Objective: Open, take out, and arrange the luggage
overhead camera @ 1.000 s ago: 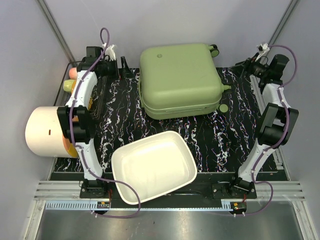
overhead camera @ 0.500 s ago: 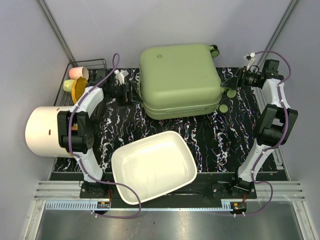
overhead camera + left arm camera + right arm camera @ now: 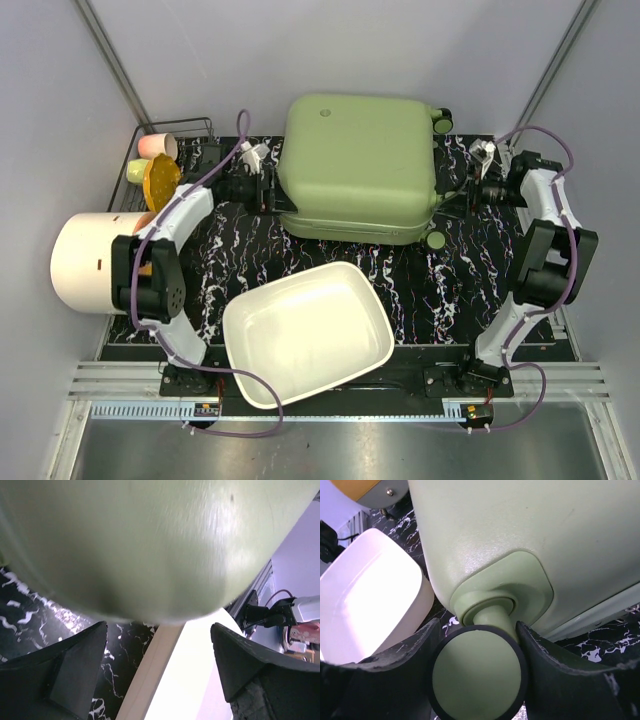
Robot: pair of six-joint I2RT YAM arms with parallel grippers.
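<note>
Luggage (image 3: 360, 165) lies shut at the back of the table (image 3: 460, 280), behind the white bin (image 3: 305, 335). The left gripper (image 3: 159, 630) has its fingers wide apart beside it, holding nothing. The right gripper (image 3: 477, 625) hugs one wheel (image 3: 477, 675), touching both sides.

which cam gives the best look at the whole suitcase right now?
Top external: the whole green suitcase shows there, full outline plus wheels. Left wrist shows only a blurred stretch of its green side. Right wrist shows just one corner, with a wheel up close.
</note>
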